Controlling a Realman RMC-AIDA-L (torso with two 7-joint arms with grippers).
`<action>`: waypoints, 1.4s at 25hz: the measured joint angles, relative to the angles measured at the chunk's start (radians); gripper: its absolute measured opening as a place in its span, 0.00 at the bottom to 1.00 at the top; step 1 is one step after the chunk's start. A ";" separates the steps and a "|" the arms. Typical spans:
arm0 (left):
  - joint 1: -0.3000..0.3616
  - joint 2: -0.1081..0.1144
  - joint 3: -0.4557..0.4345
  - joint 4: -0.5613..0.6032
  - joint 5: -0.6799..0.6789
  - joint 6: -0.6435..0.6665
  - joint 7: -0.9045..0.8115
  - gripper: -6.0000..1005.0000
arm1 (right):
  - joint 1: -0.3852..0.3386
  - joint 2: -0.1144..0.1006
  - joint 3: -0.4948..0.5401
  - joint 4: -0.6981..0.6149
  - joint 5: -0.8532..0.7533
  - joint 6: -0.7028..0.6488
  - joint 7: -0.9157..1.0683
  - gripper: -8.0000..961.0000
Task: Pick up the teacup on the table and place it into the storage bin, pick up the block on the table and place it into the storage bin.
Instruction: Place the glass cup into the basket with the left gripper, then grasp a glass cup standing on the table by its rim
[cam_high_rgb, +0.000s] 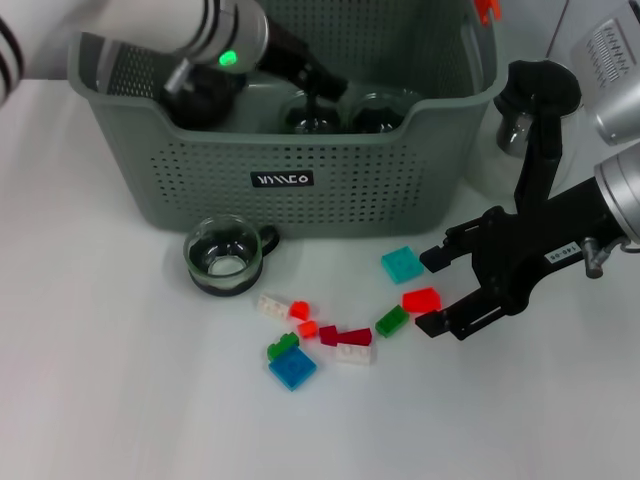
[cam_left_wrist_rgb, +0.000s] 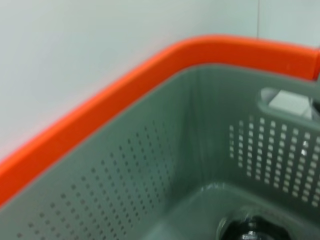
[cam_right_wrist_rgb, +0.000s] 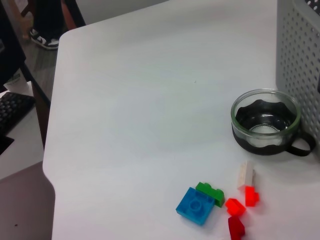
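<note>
1. Your left gripper reaches down inside the large grey-green perforated plastic storage bin; you cannot tell how its jaws stand.
2. Your right gripper hovers with jaws wide around a red plastic block on the white desk.
3. A clear glass teacup with a black base stands just before the bin's front wall.

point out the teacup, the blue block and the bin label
teacup (cam_high_rgb: 224, 256), head view, glass bowl
blue block (cam_high_rgb: 292, 369), head view, top face
bin label (cam_high_rgb: 282, 179), head view, black plate centre
</note>
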 joint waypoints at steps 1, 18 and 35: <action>0.014 -0.002 -0.002 0.047 -0.003 0.037 -0.004 0.50 | -0.001 -0.001 0.001 0.000 0.001 0.001 0.000 0.93; 0.341 -0.032 -0.008 0.904 -0.221 0.753 -0.015 0.82 | -0.003 -0.008 0.052 0.000 -0.001 0.001 -0.013 0.93; 0.507 -0.040 0.046 0.901 -0.169 0.969 0.109 0.82 | -0.004 -0.004 0.054 0.038 0.005 0.043 -0.007 0.93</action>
